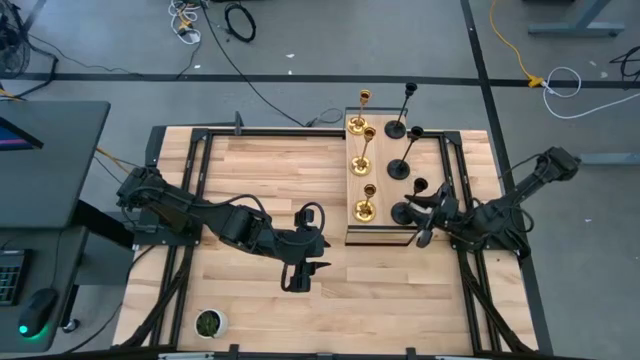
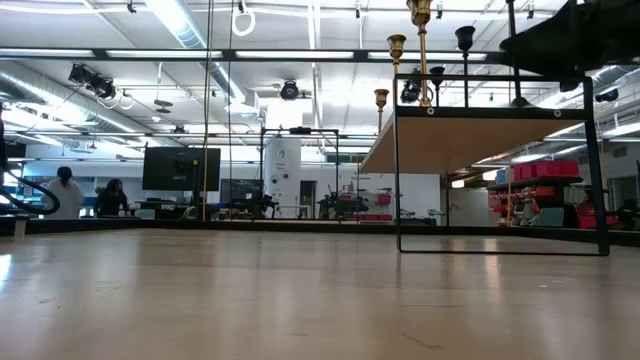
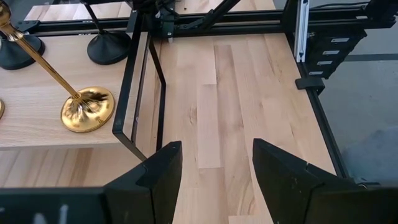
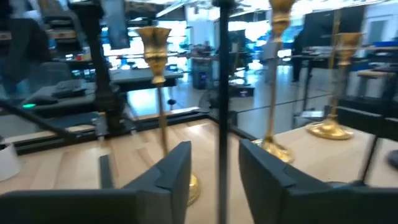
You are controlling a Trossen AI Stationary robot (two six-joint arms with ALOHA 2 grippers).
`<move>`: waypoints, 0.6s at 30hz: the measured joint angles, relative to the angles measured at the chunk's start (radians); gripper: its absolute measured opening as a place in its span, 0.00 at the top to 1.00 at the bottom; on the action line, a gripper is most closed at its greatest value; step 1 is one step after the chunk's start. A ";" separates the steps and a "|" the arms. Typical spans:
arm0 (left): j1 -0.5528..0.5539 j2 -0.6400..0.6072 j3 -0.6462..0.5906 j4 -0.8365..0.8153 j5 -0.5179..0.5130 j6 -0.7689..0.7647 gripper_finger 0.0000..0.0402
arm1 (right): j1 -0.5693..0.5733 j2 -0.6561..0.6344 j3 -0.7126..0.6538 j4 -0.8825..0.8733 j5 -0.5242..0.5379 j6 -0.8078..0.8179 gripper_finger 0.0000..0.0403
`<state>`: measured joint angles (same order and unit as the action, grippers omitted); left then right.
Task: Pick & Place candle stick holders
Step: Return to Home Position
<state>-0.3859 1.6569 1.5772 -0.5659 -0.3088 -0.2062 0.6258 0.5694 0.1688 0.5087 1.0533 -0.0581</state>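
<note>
A raised wooden shelf (image 1: pixel 385 195) on a black frame stands at the table's right middle. On it stand three gold candle stick holders (image 1: pixel 364 207) in one row and three black ones (image 1: pixel 398 168) in the row beside it, all upright on their round bases. My right gripper (image 1: pixel 421 214) is level at the nearest black holder (image 1: pixel 405 212). It is open, and that holder's thin stem (image 4: pixel 221 124) rises between its fingers with a gap on each side. My left gripper (image 1: pixel 297 279) hangs open over bare table left of the shelf, nothing between its fingers (image 3: pixel 161 168).
A small green plant pot (image 1: pixel 209 323) sits near the table's near left corner. The shelf's black frame legs (image 3: pixel 138 93) stand just ahead of my left gripper. Black rails (image 1: pixel 455 180) run along the table's sides. Bare wood lies left of the shelf.
</note>
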 joint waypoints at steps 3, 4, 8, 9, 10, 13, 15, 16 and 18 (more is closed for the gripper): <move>0.000 0.000 0.000 0.000 0.000 0.000 0.51 | 0.020 -0.002 0.000 0.037 0.066 -0.042 0.60; 0.000 0.000 0.000 0.000 0.000 0.000 0.51 | 0.028 -0.003 0.000 0.054 0.081 -0.054 0.57; 0.000 0.000 0.000 -0.001 0.000 0.000 0.51 | 0.072 -0.013 0.000 0.113 0.091 -0.111 0.45; 0.000 0.000 0.000 -0.001 0.000 0.000 0.51 | 0.086 -0.015 0.000 0.121 0.092 -0.130 0.43; 0.000 0.000 0.000 -0.001 0.000 0.000 0.51 | 0.099 -0.020 0.000 0.131 0.093 -0.144 0.41; 0.000 0.000 0.000 -0.001 0.000 0.000 0.51 | 0.141 -0.030 0.000 0.154 0.104 -0.180 0.37; 0.000 0.000 0.000 -0.001 0.000 0.000 0.51 | 0.170 -0.037 0.000 0.157 0.154 -0.206 0.36; 0.000 0.000 0.000 -0.002 0.000 0.000 0.51 | 0.187 -0.040 0.000 0.159 0.192 -0.216 0.35; 0.000 0.000 0.000 -0.003 0.000 0.000 0.51 | 0.220 -0.046 0.000 0.160 0.278 -0.255 0.34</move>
<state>-0.3862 1.6569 1.5772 -0.5693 -0.3088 -0.2062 0.8454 0.5234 0.1688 0.6689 1.3315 -0.3132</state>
